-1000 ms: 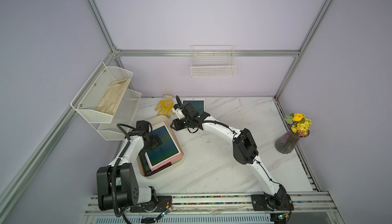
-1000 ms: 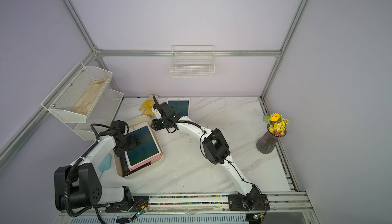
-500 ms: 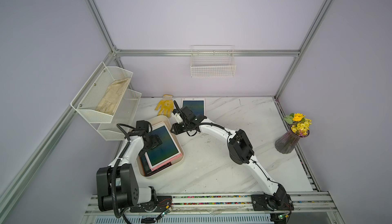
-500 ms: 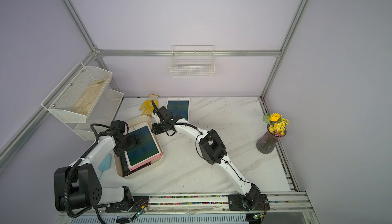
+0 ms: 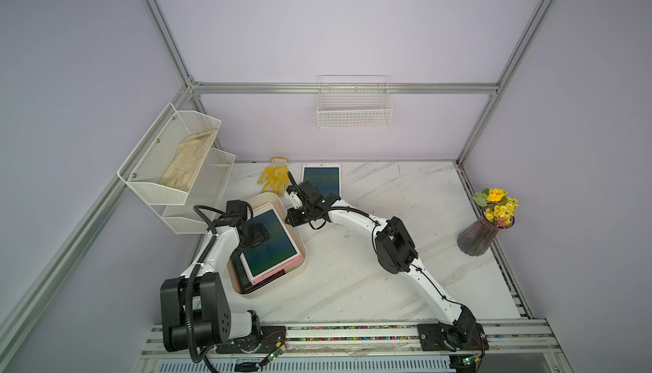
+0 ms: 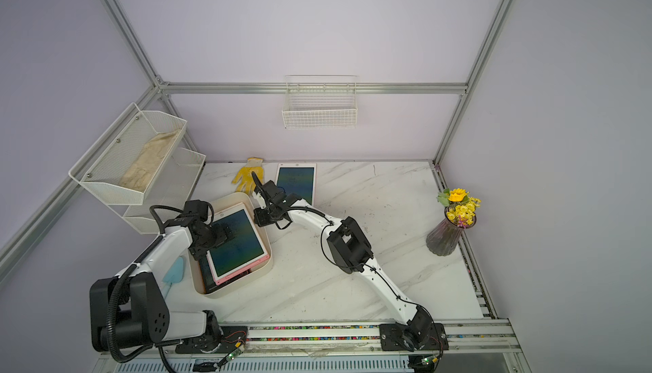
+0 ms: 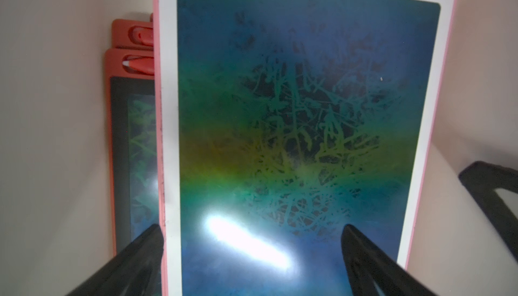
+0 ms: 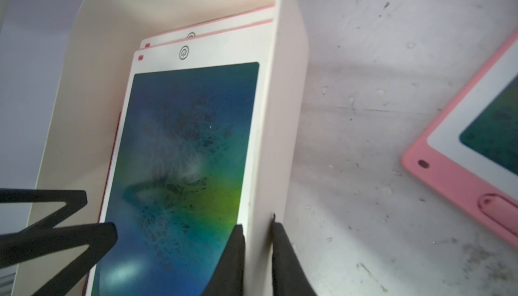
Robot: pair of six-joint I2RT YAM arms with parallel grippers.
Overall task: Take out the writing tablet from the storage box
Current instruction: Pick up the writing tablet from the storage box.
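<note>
The cream storage box (image 5: 301, 247) (image 6: 270, 253) sits at the table's left and holds several stacked tablets. On top lies a pink-edged writing tablet (image 5: 273, 247) (image 7: 294, 84) (image 8: 182, 140) with a blue-green screen; red-framed tablets (image 7: 123, 140) lie beneath it. My left gripper (image 5: 259, 235) (image 7: 252, 228) hovers open over the top tablet, one finger past its edge and one above the screen. My right gripper (image 5: 293, 219) (image 8: 257, 224) is shut on the box's right wall (image 8: 283, 112), one finger inside and one outside.
Another pink tablet (image 5: 321, 180) (image 8: 476, 140) lies on the marble at the back beside a yellow glove (image 5: 275, 177). A white mesh shelf (image 5: 176, 163) stands at the left, a wire basket (image 5: 354, 113) hangs on the back wall, and a flower vase (image 5: 483, 233) stands at the right.
My right gripper has moved down at the box and closed on its wall. The left gripper has stayed open over the top tablet.
</note>
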